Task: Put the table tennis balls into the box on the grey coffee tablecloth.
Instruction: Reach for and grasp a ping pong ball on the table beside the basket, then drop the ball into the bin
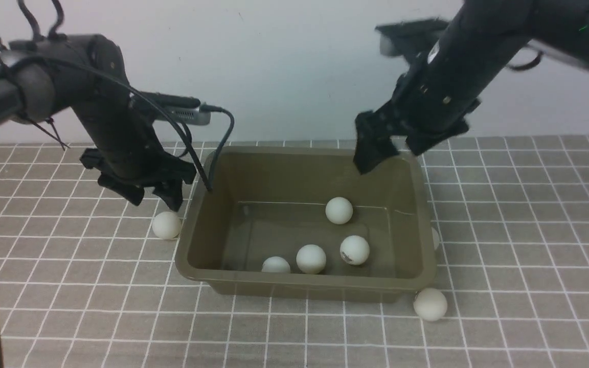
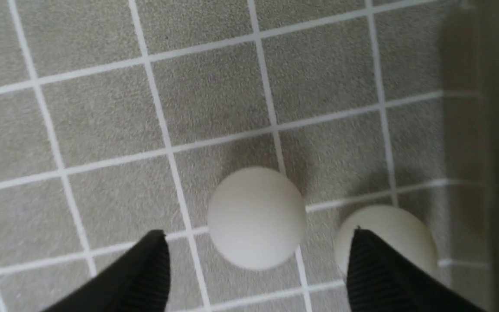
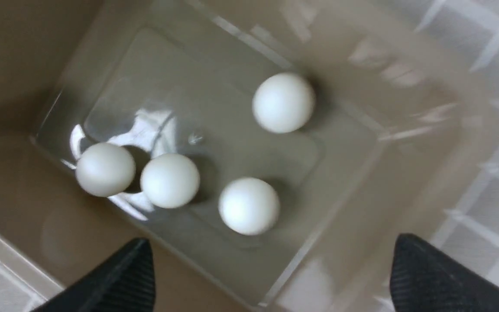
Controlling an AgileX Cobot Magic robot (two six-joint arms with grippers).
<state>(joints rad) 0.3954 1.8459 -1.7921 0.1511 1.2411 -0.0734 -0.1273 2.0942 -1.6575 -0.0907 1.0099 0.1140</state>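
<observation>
The olive-brown box stands on the grey coffee tablecloth and holds several table tennis balls, among them one near its middle and one with a dark logo. My right gripper hangs open and empty over the box's far right corner; its wrist view shows its fingers apart above those balls. My left gripper is open just left of the box, above a ball on the cloth. Its wrist view shows one ball between the fingers, untouched, and another partly behind a finger.
A further ball lies on the cloth off the box's front right corner. A sliver of another shows behind the box's right rim. A black cable droops from the left arm to the box's far left corner. The wall is close behind.
</observation>
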